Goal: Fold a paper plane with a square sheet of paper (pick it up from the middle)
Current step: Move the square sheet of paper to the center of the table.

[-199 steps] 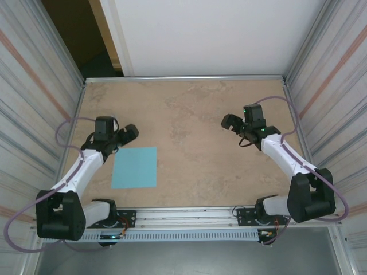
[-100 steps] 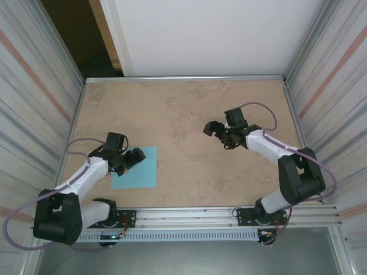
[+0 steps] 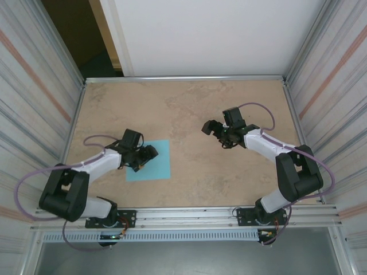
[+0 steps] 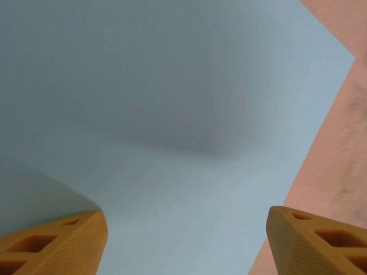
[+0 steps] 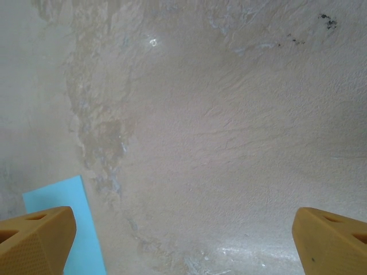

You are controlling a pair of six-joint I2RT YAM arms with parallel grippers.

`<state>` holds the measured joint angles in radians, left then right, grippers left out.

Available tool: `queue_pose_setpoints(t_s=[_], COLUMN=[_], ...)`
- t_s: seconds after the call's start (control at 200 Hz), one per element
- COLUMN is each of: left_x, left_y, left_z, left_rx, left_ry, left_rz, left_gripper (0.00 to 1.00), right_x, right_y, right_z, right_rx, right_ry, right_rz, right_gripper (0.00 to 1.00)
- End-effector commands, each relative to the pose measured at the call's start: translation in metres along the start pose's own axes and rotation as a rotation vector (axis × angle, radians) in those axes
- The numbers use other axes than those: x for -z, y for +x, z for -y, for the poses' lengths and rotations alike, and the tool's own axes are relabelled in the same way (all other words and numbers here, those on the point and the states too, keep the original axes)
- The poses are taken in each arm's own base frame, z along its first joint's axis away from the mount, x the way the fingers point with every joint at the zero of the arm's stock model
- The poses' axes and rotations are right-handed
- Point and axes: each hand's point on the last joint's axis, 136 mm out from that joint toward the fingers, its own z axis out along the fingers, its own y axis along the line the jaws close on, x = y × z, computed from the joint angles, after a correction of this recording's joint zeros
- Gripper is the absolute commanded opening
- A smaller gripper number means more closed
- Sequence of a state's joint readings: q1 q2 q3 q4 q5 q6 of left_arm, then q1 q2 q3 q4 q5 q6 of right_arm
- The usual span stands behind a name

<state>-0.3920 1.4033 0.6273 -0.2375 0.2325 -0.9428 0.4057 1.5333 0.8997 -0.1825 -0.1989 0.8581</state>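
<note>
The square sheet of paper lies flat and uncreased on the table, light blue, left of centre. My left gripper is low over its left half. In the left wrist view the sheet spreads under the open left gripper, whose orange fingers stand wide apart with nothing between them. My right gripper hovers open over bare table right of centre, well clear of the sheet. In the right wrist view the right gripper is open and a corner of the sheet shows at lower left. The paper plane is not yet folded.
The tan stone-patterned table is walled by corrugated metal panels on the left and right, with a white board behind. A metal rail runs along the near edge between the arm bases.
The left gripper came down onto the sheet and moved right, and the sheet slid right and slightly away with it. Its jaws narrowed a little. The right gripper moved left toward the centre.
</note>
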Motion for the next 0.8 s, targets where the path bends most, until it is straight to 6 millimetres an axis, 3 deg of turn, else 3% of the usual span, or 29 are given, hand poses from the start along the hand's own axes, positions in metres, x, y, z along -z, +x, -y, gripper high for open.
queue_pose_setpoints(t_s=[0.0,0.2,0.316,0.396,0.486,0.606,0.797], left_x=[-0.024,-0.05,-0.04,-0.026,-0.014,-0.004,0.006], left_y=[0.005,0.003,-0.012,-0.023,-0.034,-0.042,-0.041], left_z=[0.029,0.089,0.125,0.139,0.135,0.112,0.089], left_rx=[0.058,0.028,-0.04,-0.097,-0.143,-0.186,-0.273], left_ry=[0.045,0.126,0.197,0.225,0.247,0.253,0.22], left_rz=[-0.055,-0.082,-0.06,-0.045,-0.045,-0.085,-0.144], left_gripper=[0.72,0.59,0.59,0.61,0.65,0.69,0.65], right_x=[-0.001,0.001,0.005,0.007,0.006,-0.003,-0.029], right_y=[-0.002,0.004,0.005,0.005,0.01,0.024,0.049], right_z=[-0.001,0.006,0.006,0.003,-0.009,-0.029,-0.06], right_rx=[-0.022,-0.026,-0.018,-0.013,0.009,0.037,0.024], right_ry=[0.004,0.017,0.022,0.018,0.005,-0.01,-0.072], right_rz=[0.015,0.003,0.007,0.007,-0.007,-0.053,-0.15], right_gripper=[0.94,0.89,0.88,0.87,0.84,0.78,0.61])
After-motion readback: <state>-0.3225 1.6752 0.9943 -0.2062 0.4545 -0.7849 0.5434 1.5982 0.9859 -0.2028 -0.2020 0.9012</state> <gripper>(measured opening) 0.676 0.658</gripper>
